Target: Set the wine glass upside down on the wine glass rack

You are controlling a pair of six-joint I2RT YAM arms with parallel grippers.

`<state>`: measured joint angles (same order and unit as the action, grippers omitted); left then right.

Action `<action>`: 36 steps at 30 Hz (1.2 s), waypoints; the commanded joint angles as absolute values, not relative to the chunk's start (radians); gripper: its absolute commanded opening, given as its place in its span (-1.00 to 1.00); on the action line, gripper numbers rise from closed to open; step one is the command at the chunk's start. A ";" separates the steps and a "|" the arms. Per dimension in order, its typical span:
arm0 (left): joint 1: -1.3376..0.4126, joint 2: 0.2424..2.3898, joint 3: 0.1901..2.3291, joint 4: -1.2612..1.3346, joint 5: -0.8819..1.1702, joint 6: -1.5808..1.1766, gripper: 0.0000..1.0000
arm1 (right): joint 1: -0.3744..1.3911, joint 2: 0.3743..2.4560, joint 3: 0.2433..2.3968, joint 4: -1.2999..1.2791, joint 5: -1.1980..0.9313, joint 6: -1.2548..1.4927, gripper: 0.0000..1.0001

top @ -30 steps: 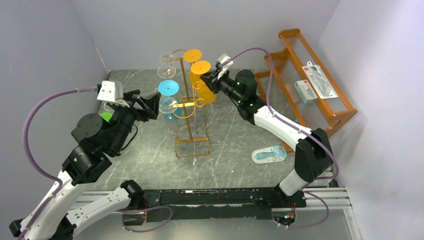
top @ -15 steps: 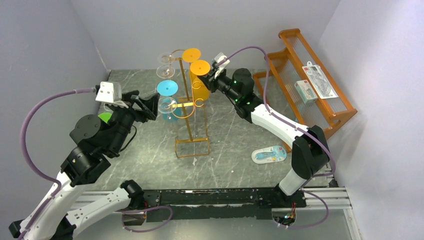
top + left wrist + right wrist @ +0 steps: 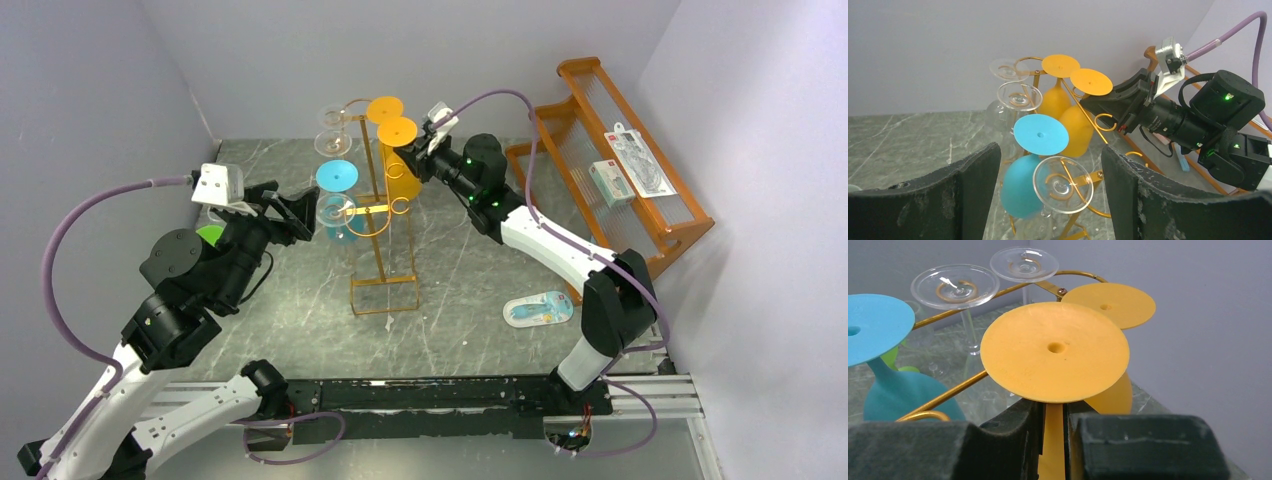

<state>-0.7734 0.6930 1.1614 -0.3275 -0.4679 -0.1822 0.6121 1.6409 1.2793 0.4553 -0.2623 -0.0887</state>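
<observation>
Pinching orange wine glass (image 3: pixel 1054 352) stem: right gripper (image 3: pixel 1052 416), arm (image 3: pixel 545 240) outstretched.

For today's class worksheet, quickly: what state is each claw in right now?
Left claw: open, holding nothing.
Right claw: shut on the stem of the upside-down orange wine glass.
</observation>
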 commanded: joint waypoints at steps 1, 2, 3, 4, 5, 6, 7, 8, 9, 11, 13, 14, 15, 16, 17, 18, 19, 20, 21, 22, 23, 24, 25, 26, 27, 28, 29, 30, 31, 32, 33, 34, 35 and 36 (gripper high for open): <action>-0.778 0.686 1.152 -0.348 -0.480 -0.168 0.56 | 0.616 1.658 1.321 0.434 -0.283 -0.122 -1.00; -0.778 0.686 1.152 -0.348 -0.481 -0.167 0.56 | 0.615 1.661 1.323 0.426 -0.288 -0.130 -1.00; -0.779 0.684 1.151 -0.348 -0.482 -0.167 0.56 | 0.615 1.663 1.326 0.418 -0.293 -0.134 -1.00; -0.778 0.684 1.151 -0.348 -0.482 -0.167 0.56 | 0.615 1.665 1.328 0.412 -0.299 -0.140 -1.00; -0.779 0.685 1.149 -0.348 -0.482 -0.168 0.56 | 0.615 1.668 1.330 0.404 -0.304 -0.144 -1.00; -0.778 0.686 1.150 -0.348 -0.482 -0.168 0.56 | 0.616 1.670 1.331 0.398 -0.306 -0.149 -1.00; -0.778 0.688 1.150 -0.348 -0.482 -0.167 0.56 | 0.615 1.670 1.333 0.387 -0.310 -0.153 -1.00; -0.778 0.689 1.151 -0.350 -0.481 -0.168 0.56 | 0.616 1.672 1.334 0.380 -0.314 -0.159 -1.00; -0.778 0.690 1.152 -0.351 -0.480 -0.168 0.56 | 0.615 1.673 1.336 0.372 -0.314 -0.162 -1.00; -0.778 0.693 1.152 -0.354 -0.481 -0.168 0.56 | 0.615 1.673 1.336 0.362 -0.316 -0.165 -1.00; -0.778 0.696 1.152 -0.356 -0.480 -0.168 0.56 | 0.616 1.671 1.334 0.357 -0.315 -0.168 -0.98; -0.778 0.695 1.154 -0.357 -0.480 -0.167 0.56 | 0.615 1.666 1.330 0.355 -0.313 -0.169 -0.93; -0.778 0.695 1.155 -0.357 -0.481 -0.168 0.56 | 0.615 1.661 1.324 0.357 -0.312 -0.165 -0.85; -0.778 0.696 1.155 -0.357 -0.482 -0.167 0.56 | 0.616 1.654 1.315 0.364 -0.311 -0.159 -0.77; -0.778 0.696 1.155 -0.358 -0.482 -0.168 0.56 | 0.615 1.645 1.305 0.371 -0.309 -0.153 -0.69; -0.778 0.697 1.154 -0.359 -0.482 -0.169 0.56 | 0.615 1.635 1.294 0.379 -0.304 -0.146 -0.61; -0.778 0.699 1.154 -0.360 -0.482 -0.170 0.57 | 0.615 1.622 1.282 0.388 -0.299 -0.136 -0.51; -0.778 0.701 1.155 -0.363 -0.481 -0.172 0.57 | 0.613 1.609 1.268 0.396 -0.294 -0.127 -0.44; -0.778 0.704 1.157 -0.368 -0.479 -0.173 0.57 | 0.611 1.595 1.255 0.403 -0.292 -0.116 -0.38; -0.779 0.708 1.162 -0.373 -0.476 -0.171 0.57 | 0.609 1.579 1.238 0.410 -0.291 -0.108 -0.31; -0.779 0.712 1.168 -0.384 -0.473 -0.161 0.57 | 0.606 1.563 1.222 0.418 -0.285 -0.101 -0.26; -0.778 0.719 1.184 -0.400 -0.478 -0.152 0.58 | 0.604 1.544 1.204 0.425 -0.281 -0.093 -0.22; -0.778 0.724 1.195 -0.418 -0.493 -0.145 0.59 | 0.601 1.526 1.184 0.432 -0.277 -0.086 -0.17; -0.778 0.726 1.207 -0.432 -0.516 -0.138 0.59 | 0.598 1.501 1.164 0.438 -0.274 -0.081 -0.12; -0.778 0.729 1.216 -0.446 -0.528 -0.130 0.59 | 0.597 1.481 1.143 0.443 -0.265 -0.077 -0.08; -0.778 0.731 1.225 -0.455 -0.537 -0.121 0.60 | 0.596 1.460 1.123 0.448 -0.258 -0.075 -0.04; -0.778 0.732 1.233 -0.463 -0.545 -0.114 0.61 | 0.595 1.441 1.101 0.455 -0.251 -0.073 -0.01; -0.778 0.732 1.239 -0.469 -0.550 -0.109 0.61 | 0.593 1.421 1.082 0.458 -0.242 -0.069 0.02; -0.778 0.733 1.242 -0.475 -0.558 -0.105 0.61 | 0.592 1.405 1.064 0.459 -0.230 -0.066 0.03; -0.778 0.734 1.246 -0.483 -0.567 -0.103 0.62 | 0.592 1.385 1.046 0.459 -0.215 -0.062 0.04; -0.778 0.738 1.249 -0.493 -0.575 -0.103 0.62 | 0.593 1.366 1.028 0.459 -0.200 -0.057 0.04; -0.779 0.742 1.252 -0.504 -0.588 -0.105 0.62 | 0.592 1.347 1.002 0.459 -0.180 -0.050 0.05; -0.779 0.748 1.253 -0.517 -0.608 -0.111 0.63 | 0.592 1.326 0.981 0.459 -0.160 -0.041 0.05; -0.778 0.756 1.253 -0.535 -0.642 -0.123 0.64 | 0.592 1.306 0.962 0.457 -0.136 -0.028 0.05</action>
<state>-0.7734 0.7383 1.2243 -0.4511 -0.5426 -0.1337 0.5961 1.3731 1.0325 0.4397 -0.2283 -0.0677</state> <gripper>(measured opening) 0.811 0.522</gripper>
